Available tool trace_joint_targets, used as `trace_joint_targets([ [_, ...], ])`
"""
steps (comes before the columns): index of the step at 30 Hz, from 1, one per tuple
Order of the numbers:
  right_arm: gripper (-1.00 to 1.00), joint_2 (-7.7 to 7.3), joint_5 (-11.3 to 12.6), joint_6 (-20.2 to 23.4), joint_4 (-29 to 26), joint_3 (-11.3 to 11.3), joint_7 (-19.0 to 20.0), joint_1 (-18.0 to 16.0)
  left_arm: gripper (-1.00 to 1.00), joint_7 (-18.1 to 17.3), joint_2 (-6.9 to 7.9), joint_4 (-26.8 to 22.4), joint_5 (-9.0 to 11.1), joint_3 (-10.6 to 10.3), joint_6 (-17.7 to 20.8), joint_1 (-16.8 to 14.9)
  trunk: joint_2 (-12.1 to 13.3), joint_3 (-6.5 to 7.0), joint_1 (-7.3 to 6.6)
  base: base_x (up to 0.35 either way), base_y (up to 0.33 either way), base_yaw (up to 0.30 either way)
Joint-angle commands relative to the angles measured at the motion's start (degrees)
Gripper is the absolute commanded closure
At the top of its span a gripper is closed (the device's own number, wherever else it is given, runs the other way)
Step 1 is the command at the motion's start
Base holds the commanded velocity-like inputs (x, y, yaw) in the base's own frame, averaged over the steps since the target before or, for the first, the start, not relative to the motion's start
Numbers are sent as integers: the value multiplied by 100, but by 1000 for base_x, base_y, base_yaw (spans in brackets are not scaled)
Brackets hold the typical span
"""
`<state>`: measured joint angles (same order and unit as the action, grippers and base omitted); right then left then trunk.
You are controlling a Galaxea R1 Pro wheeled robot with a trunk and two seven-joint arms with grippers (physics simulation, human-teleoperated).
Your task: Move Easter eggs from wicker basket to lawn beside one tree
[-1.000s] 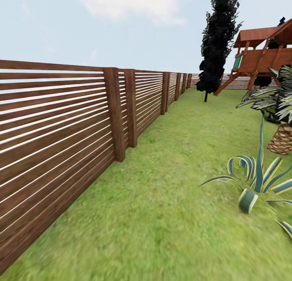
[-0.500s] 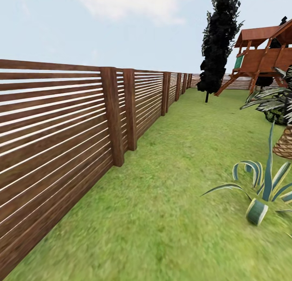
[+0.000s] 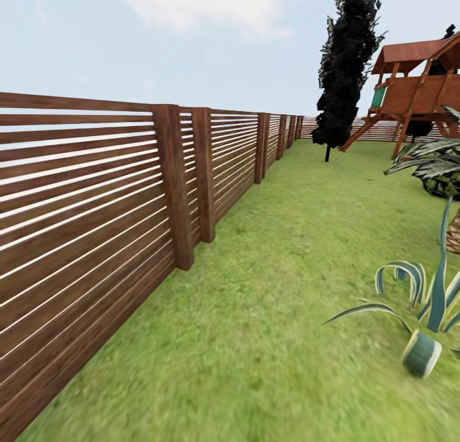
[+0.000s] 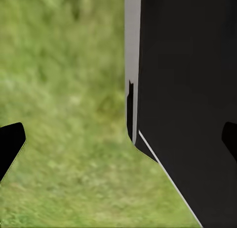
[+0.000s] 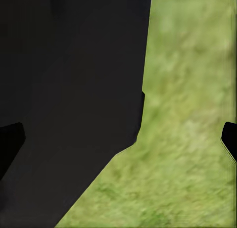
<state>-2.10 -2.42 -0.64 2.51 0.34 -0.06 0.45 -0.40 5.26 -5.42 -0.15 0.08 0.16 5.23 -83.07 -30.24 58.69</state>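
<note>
None of the task's three eggs, nor their basket, appears ahead of me; I judge I am on my way across the garden, searching. The wide, mottled green lawn [image 3: 281, 257] runs forward beside a long brown slatted wooden fence [image 3: 96, 199]. Far off stands a narrow near-black cypress [image 3: 348, 59], a tree that would do, with a reddish-brown wooden play tower [image 3: 418, 87] beside it. Close at hand is a spiky blue-green striped plant [image 3: 428, 301] on the grass.

My left gripper [image 4: 118, 139] hangs over grass next to a big black panel [image 4: 187, 99] (part of my own body, I think); its two dark fingertips [image 4: 10, 144] sit wide apart with nothing between them. My right gripper [image 5: 118, 139] is the same: fingertips [image 5: 229, 139] spread, empty, beside another black body panel [image 5: 69, 89].

Next, I reckon, I must turn or roll on until the basket comes into sight, then approach it squarely before reaching for anything.
</note>
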Motion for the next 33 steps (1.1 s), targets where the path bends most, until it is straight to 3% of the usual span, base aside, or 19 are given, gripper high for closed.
trace_joint_targets([
  [1,-100,-1,-24,-7,3,2,-1,-1,-100,-4,1,-12,-2,1,2,4,-1,-3,4,334,0,0],
  [33,-100,-1,-22,-15,4,-2,15,-1,-100,-12,-3,-12,-15,1,18,4,-1,-3,4,333,0,0],
])
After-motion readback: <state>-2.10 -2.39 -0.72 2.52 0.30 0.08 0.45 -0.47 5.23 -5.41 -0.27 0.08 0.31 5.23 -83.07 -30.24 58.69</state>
